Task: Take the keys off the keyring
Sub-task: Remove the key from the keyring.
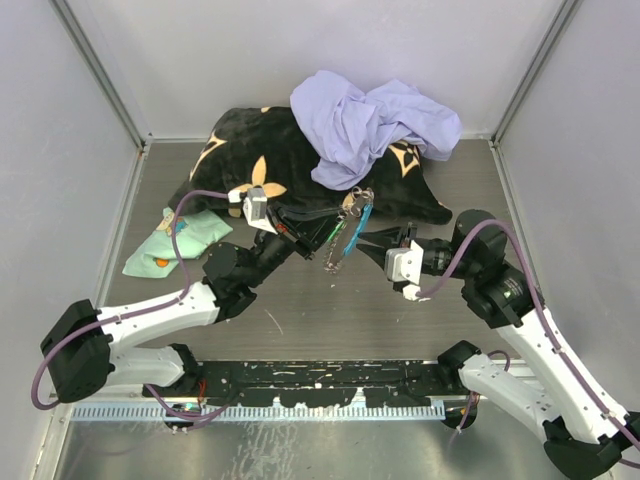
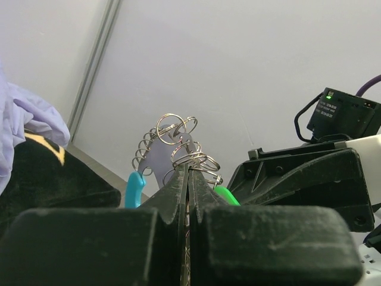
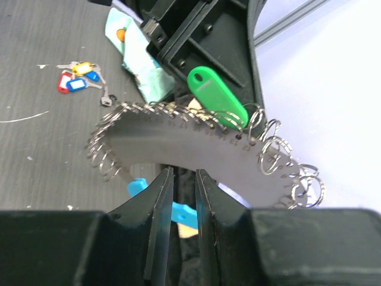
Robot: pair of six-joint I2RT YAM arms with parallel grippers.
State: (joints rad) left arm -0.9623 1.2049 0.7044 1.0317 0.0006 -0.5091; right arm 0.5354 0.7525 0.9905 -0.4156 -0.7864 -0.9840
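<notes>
The keyring (image 3: 190, 152) (image 1: 345, 235) is a flat pale crescent edged with wire rings, held above the table between both arms. My left gripper (image 2: 188, 173) is shut on its rings (image 2: 175, 134). A green-tagged key (image 3: 217, 95) and a blue-tagged one (image 3: 183, 213) hang from it. My right gripper (image 3: 184, 173) has its tips at the crescent's lower edge, jaws a narrow gap apart. The blue tag shows in that gap and passes behind the left finger. Whether it is pinched is unclear. Loose keys (image 3: 80, 77) with red, yellow and blue tags lie on the table.
A black flowered pillow (image 1: 300, 160) with a lavender cloth (image 1: 370, 120) on top fills the back of the table. A mint-green cloth (image 1: 175, 240) lies at the left beside the left arm. Grey walls close in both sides.
</notes>
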